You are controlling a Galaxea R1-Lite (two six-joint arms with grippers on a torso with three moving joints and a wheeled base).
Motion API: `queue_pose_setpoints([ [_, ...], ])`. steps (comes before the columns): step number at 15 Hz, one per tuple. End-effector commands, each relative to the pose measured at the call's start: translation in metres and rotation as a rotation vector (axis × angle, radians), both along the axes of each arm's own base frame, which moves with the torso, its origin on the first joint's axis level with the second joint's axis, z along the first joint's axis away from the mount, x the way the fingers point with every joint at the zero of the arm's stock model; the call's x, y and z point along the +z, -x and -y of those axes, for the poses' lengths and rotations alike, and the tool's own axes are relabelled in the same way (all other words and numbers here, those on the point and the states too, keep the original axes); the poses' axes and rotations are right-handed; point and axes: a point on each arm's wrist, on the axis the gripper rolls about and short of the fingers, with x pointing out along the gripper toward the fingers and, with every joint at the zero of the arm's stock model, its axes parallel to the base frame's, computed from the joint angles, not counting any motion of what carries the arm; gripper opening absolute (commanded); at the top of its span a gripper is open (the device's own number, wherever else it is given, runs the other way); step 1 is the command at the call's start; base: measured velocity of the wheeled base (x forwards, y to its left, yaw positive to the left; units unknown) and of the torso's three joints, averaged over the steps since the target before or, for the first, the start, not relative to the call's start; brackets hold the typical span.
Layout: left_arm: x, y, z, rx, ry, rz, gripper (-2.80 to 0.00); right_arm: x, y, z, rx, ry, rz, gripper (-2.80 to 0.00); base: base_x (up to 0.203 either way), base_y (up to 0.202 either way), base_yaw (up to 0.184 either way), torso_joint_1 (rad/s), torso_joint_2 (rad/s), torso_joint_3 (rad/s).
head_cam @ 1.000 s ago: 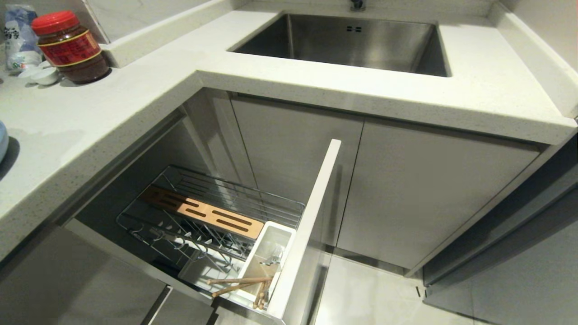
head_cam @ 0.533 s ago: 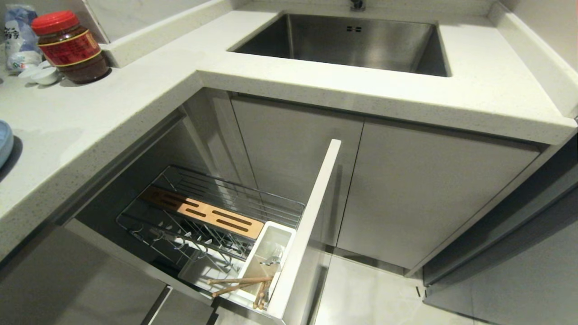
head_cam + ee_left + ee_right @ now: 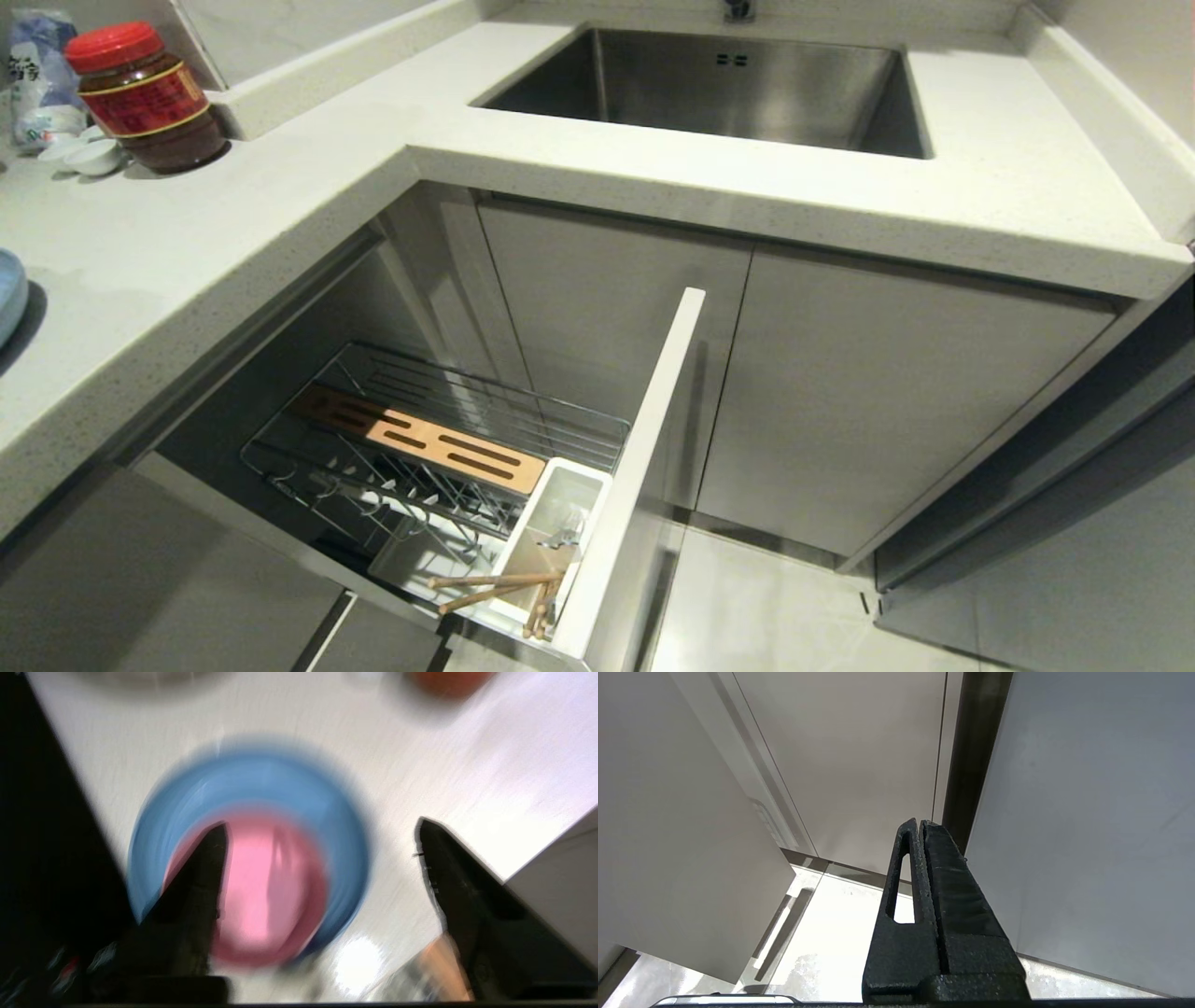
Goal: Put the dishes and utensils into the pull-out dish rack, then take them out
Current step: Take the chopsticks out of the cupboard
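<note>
Left pincer (image 3: 322, 828) hovers spread wide over the white surface (image 3: 420, 765), its fingers empty, above the pink bowl (image 3: 266, 891) sitting inside the light-blue plate (image 3: 261, 779). Right pincer (image 3: 920, 823) hangs pressed together beside the cabinet door. Chopsticks (image 3: 495, 588) lie across the white utensil bin (image 3: 583, 485) in the pull-out dish rack (image 3: 560, 420).

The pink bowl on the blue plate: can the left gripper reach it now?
Probably yes. The left gripper hangs open above the pink bowl, which sits on the blue plate on the countertop. Nothing lies between them.
</note>
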Motion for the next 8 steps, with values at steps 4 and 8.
queue_pose_setpoints([
  [4, 0.026, 0.05, 0.019, -0.22, -0.006, 0.635, -2.8, -0.007, -0.002, 0.0, 0.0, 0.0, -0.024, -2.8, 0.0, 0.0, 0.0, 0.0, 0.0, 0.0],
  [8, 0.014, 0.038, 0.031, -0.535, 0.163, 0.587, -2.8, -0.007, -0.002, 0.0, 0.0, 0.0, -0.025, -2.8, 0.0, 0.0, 0.0, 0.0, 0.0, 0.0],
])
